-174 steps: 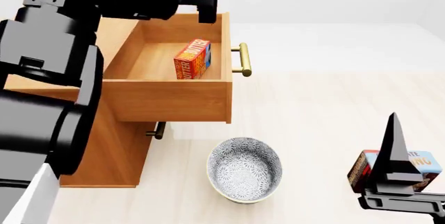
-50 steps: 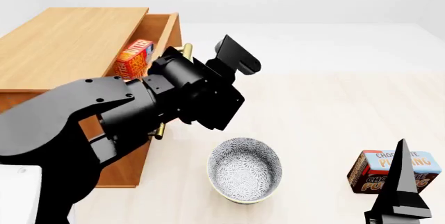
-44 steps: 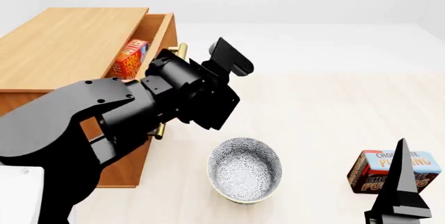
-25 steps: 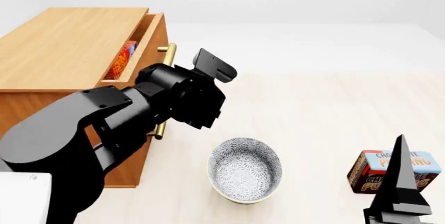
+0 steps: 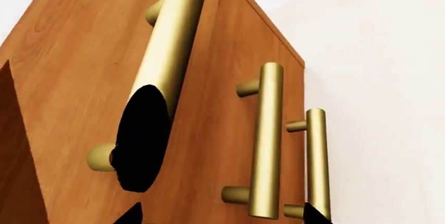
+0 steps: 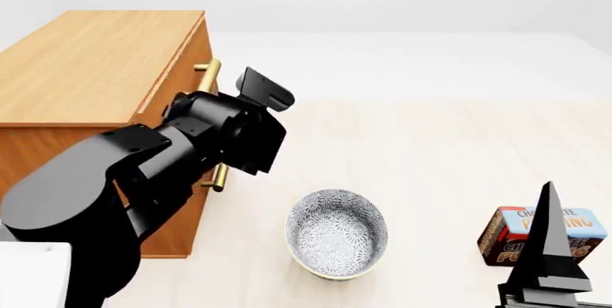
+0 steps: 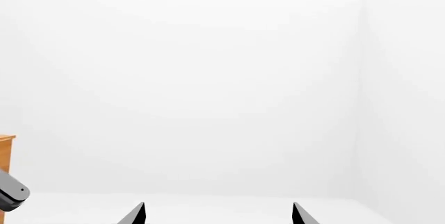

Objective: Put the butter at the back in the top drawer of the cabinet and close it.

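- Left wrist view: the left gripper [image 5: 221, 219] is sitting close against the top drawer [image 5: 90, 78]; its two dark tips are standing apart at the frame's edge, clamped on nothing. A dark end [image 5: 143, 140] is showing on the drawer's brass handle [image 5: 170, 41]. The handles of the two lower drawers are lining up just beyond, which suggests the fronts are now almost flush.
- Head view: the left arm is pressing toward the cabinet [image 6: 96, 64] at the far left. Half a second ago a strip of open drawer was still showing the butter; now that gap is gone and the butter is hidden, presumably shut inside. The closing step is looking finished or very nearly so. A patterned bowl [image 6: 337, 233] is sitting near centre, with a pudding box [image 6: 521, 233] at the near right, partly behind the right gripper [image 6: 547, 251].
- Right wrist view: the right gripper is pointing at a blank wall, its tips standing apart, holding nothing, well away from the cabinet.
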